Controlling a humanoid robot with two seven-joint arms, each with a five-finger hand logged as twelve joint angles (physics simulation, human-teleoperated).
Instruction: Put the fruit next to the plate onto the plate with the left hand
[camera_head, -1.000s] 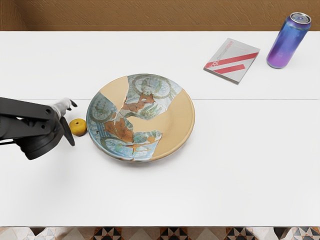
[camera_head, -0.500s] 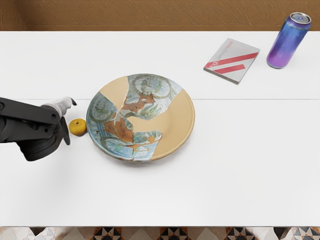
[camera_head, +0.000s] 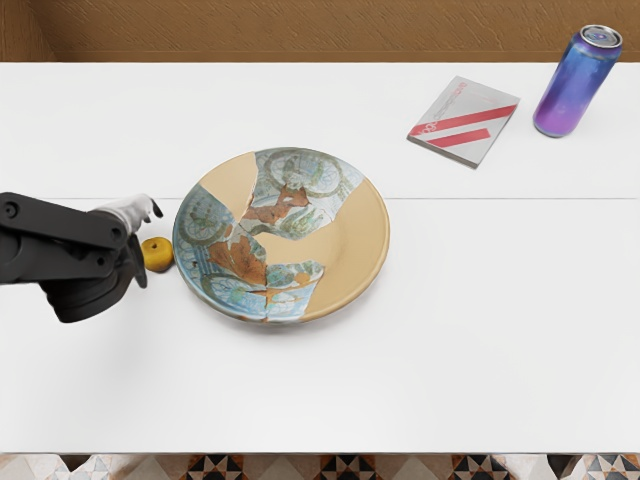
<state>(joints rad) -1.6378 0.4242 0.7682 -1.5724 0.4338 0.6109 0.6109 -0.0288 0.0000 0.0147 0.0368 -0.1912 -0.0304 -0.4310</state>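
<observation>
Table (camera_head: 500, 330): white, and it holds everything you see.
Plate (camera_head: 365, 238): painted, left of centre.
Left hand (camera_head: 118, 245): against the fruit's left side; you cannot tell whether it grips.
Book (camera_head: 463, 120): flat, far right.
Can (camera_head: 577, 80): purple, beside the book.
Fruit (camera_head: 158, 253): on the table, just beside the plate's left rim.

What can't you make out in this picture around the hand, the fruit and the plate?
- Head view: whether the left hand touches the fruit. The hand covers the fruit's left side.
- Head view: the upper part of the left arm, which is cut off by the picture's left edge.
- Head view: the lettering on the book, which is too small to read.
- The right hand is out of view.
</observation>
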